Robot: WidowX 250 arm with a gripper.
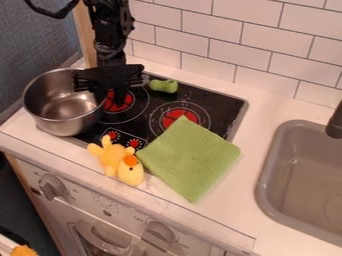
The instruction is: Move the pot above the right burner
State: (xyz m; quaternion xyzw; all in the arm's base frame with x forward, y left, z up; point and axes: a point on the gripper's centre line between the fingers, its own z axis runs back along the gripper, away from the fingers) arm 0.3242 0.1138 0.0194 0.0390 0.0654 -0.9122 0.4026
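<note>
A: Item one, the pot?
B: Stainless-steel pot (pixel 60 110), upright, at the left end of the black cooktop (pixel 224 109), beside the left burner (pixel 112 106) and well apart from the right burner (pixel 175 118)
A: Item two, the gripper?
B: Black gripper (pixel 115 97), pointing down, over the pot's right rim and the left burner; whether wide, narrow or holding the rim, I cannot tell
A: Sundries?
B: One green cloth (pixel 190 157), laid flat, a corner on the right burner, the rest running onto the counter (pixel 267 112). One yellow plush toy (pixel 119 161), orange-marked, at the cooktop's front edge, just beside the cloth. One small green object (pixel 163 86), behind the burners
A: Fixtures?
B: Grey sink (pixel 264 180), far right, with black faucet (pixel 336 122)
</note>
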